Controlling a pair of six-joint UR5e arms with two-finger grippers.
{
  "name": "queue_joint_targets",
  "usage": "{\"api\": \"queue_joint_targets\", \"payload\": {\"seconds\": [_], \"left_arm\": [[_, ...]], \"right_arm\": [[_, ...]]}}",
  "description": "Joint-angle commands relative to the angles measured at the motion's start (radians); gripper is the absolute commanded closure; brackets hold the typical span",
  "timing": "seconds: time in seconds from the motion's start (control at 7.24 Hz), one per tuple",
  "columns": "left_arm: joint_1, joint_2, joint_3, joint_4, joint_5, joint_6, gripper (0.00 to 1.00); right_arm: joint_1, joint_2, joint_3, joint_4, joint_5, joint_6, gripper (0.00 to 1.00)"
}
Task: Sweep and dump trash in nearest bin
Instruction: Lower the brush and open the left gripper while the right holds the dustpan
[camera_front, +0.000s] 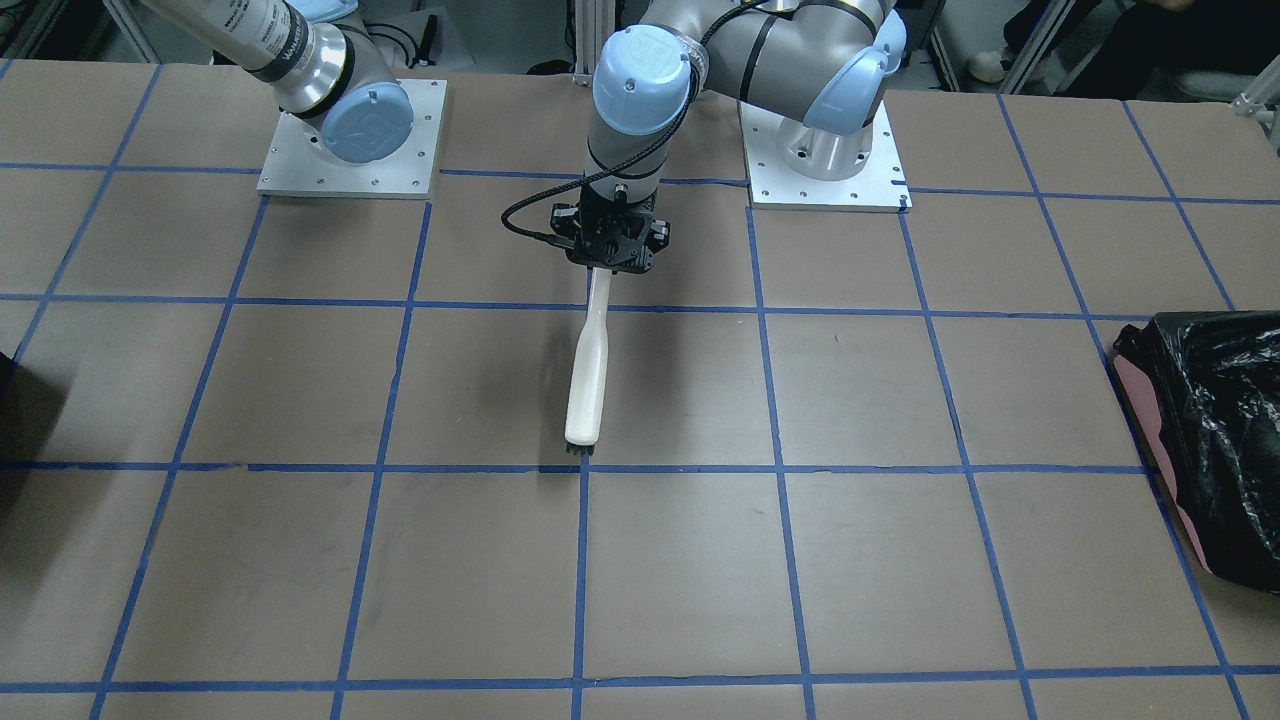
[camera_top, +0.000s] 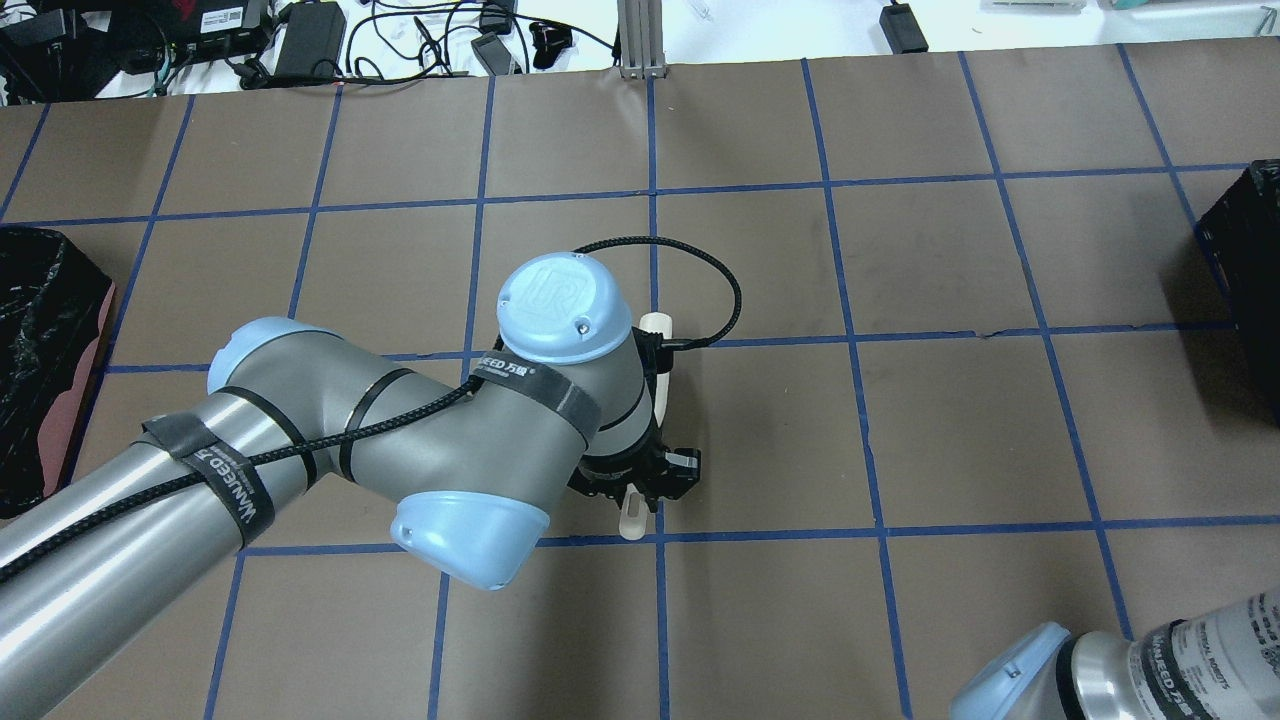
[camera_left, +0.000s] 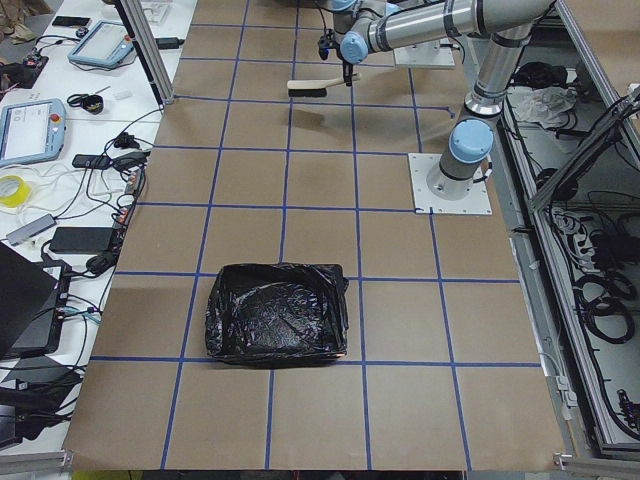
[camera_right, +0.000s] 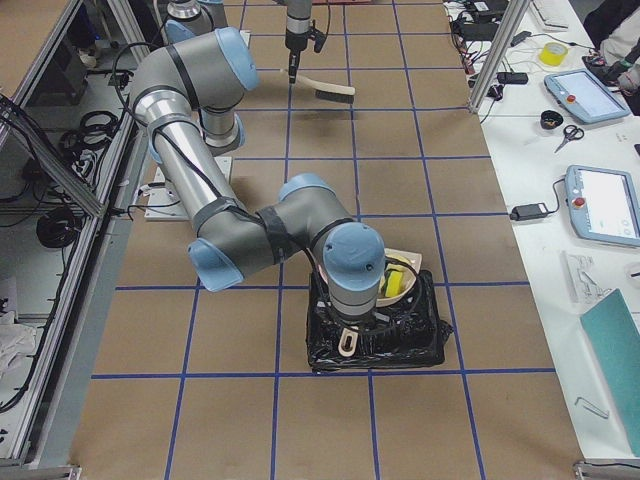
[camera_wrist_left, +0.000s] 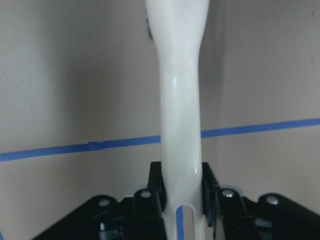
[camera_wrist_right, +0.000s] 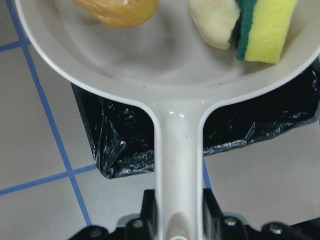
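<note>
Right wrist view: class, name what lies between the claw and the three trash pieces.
In that view, the white dustpan handle runs from the right claw to the bowl holding the trash; the black bin shows beneath.

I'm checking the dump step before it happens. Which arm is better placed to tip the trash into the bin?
Right. The right gripper holds the dustpan, trash inside, over the black bin. The left gripper holds only the brush, far from that bin.

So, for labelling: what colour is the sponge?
Sponge: yellow with green layer; best in right wrist view.
</note>
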Motion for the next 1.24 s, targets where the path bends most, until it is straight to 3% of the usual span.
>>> {"api": "queue_joint_targets", "payload": {"seconds": [0.0, 0.28, 0.55, 0.69, 0.97, 1.11], "left_arm": [[-0.008, -0.016, -0.035, 0.043, 0.007, 0.004, 0.86], [-0.008, -0.013, -0.062, 0.059, 0.007, 0.003, 0.85], [-0.018, -0.021, -0.065, 0.065, -0.003, -0.011, 0.8], [-0.041, -0.016, -0.063, 0.065, 0.005, -0.011, 0.78], [-0.044, -0.016, -0.063, 0.063, 0.007, -0.003, 0.33], [-0.044, -0.013, -0.063, 0.063, 0.008, 0.007, 0.19]], "right_arm": [[-0.019, 0.034, -0.071, -0.03, -0.052, -0.026, 1.0], [-0.019, 0.045, -0.068, -0.066, -0.067, -0.02, 1.0], [-0.005, 0.04, -0.054, -0.142, -0.176, -0.011, 1.0], [-0.005, 0.037, -0.037, -0.179, -0.184, -0.008, 1.0], [0.045, 0.034, -0.028, -0.178, -0.306, 0.0, 1.0], [0.059, 0.022, -0.02, -0.178, -0.311, -0.001, 1.0]]}}
